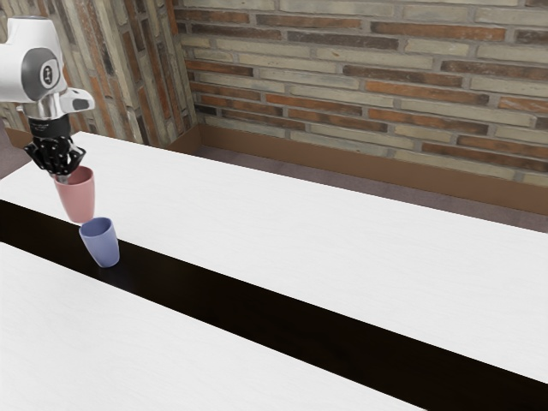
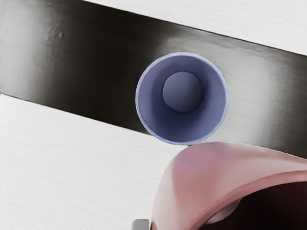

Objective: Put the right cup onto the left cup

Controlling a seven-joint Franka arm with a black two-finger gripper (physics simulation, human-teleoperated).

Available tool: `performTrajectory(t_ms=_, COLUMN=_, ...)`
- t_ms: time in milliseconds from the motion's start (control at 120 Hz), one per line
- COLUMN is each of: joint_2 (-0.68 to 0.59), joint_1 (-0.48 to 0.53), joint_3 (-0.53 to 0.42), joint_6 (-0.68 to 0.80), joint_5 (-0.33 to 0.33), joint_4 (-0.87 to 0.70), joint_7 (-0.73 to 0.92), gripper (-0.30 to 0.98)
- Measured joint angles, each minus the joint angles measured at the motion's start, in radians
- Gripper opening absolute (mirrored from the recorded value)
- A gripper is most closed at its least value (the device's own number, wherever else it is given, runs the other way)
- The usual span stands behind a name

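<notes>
We see bright, even light on the smooth white desk [image 1: 342,248], its surface nearly washed out, beside the glossy black band [image 1: 257,304]. In the wrist view, pale glare streaks that band; shade deepens inside the tapered blue cup [image 2: 182,127] and turns nearly black inside the tapered pink cup [image 2: 201,172].

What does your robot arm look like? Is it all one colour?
No! My arm is mostly smooth, shiny white with rounded shapes. It has a dark grey oval patch with a small pale mark on it. My tool at the end is black and looks knobbly.
</notes>
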Motion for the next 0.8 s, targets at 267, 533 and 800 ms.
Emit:
performTrajectory(t_ms=267, joint_2=0.062, joint_1=0.138, joint_3=-0.115, joint_6=-0.022, joint_5=-0.002, joint_4=0.087, joint_7=0.034, gripper=-0.1)
performTrajectory(t_ms=533, joint_2=0.135, joint_1=0.22, joint_3=-0.193, joint_6=-0.062, joint_5=0.001, joint_4=0.193, joint_7=0.06, gripper=-0.1)
performTrajectory(t_ms=800, joint_2=0.195, joint_1=0.26, joint_3=-0.236, joint_6=-0.08, joint_5=0.0, joint_4=0.249, joint_7=0.085, gripper=-0.1)
